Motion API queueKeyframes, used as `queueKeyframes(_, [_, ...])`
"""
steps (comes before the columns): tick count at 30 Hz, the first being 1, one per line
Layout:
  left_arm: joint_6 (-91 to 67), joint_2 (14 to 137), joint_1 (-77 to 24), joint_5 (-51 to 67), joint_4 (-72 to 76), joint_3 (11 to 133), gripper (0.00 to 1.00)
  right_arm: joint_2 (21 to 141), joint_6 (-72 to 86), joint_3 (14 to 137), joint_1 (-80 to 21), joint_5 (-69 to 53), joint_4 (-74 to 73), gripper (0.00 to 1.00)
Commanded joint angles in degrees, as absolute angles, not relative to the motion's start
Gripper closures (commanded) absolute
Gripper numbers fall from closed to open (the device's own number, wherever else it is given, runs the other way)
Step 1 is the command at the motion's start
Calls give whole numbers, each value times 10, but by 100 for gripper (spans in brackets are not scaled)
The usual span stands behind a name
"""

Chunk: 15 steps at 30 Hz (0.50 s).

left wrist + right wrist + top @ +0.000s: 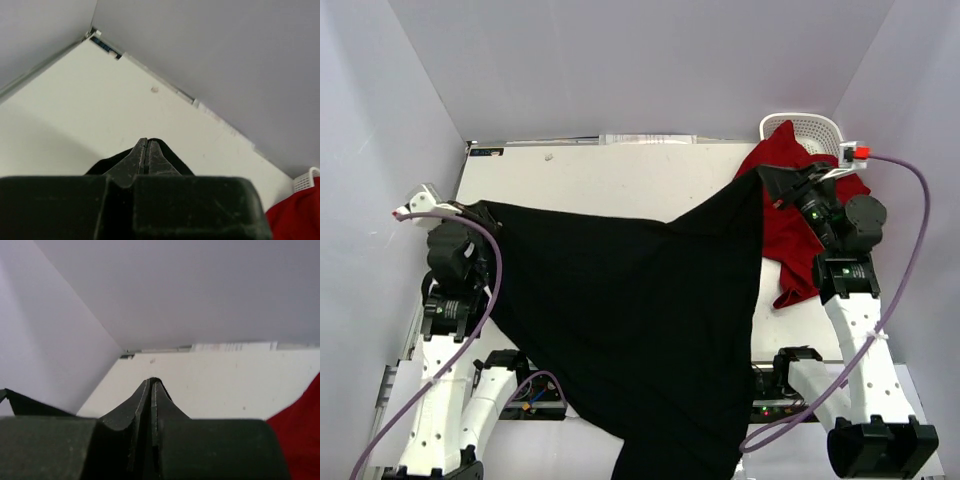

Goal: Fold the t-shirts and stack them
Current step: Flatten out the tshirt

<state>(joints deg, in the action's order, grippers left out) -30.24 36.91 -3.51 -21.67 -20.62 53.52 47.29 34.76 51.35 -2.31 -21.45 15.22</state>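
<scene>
The black t-shirt (630,310) is stretched in the air between both grippers and hangs down over the near table edge. My left gripper (485,212) is shut on its left corner; black cloth (165,150) shows round the tips (146,141). My right gripper (767,180) is shut on its right corner, a sliver of cloth (156,380) between the tips (152,381). The red t-shirt (790,235) lies crumpled at the right of the table, partly under my right arm; it also shows in the left wrist view (295,215) and the right wrist view (300,430).
A white lattice basket (810,128) stands at the back right corner, behind the red shirt; its rim shows in the left wrist view (306,180). The white table (610,180) is walled by grey panels on three sides.
</scene>
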Motion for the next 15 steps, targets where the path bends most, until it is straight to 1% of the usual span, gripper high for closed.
queueKeyframes(1, [-325, 388, -36, -239, -180, 495, 100, 469, 335, 519, -25, -245, 195, 92])
queueKeyframes(6, [-344, 474, -36, -233, -150, 454, 100, 582, 322, 511, -25, -292, 200, 92])
queueKeyframes(7, [-350, 489, -36, -234, -136, 443, 100, 620, 318, 516, -25, -295, 196, 92])
queueKeyframes(11, [-364, 575, -36, -240, -109, 439, 100, 724, 277, 557, -39, -319, 177, 92])
queueKeyframes(13, [-377, 627, -35, -243, -105, 447, 100, 797, 256, 599, -54, -316, 157, 92])
queueKeyframes(15, [-384, 661, -36, -243, -103, 465, 100, 843, 235, 640, -65, -318, 135, 92])
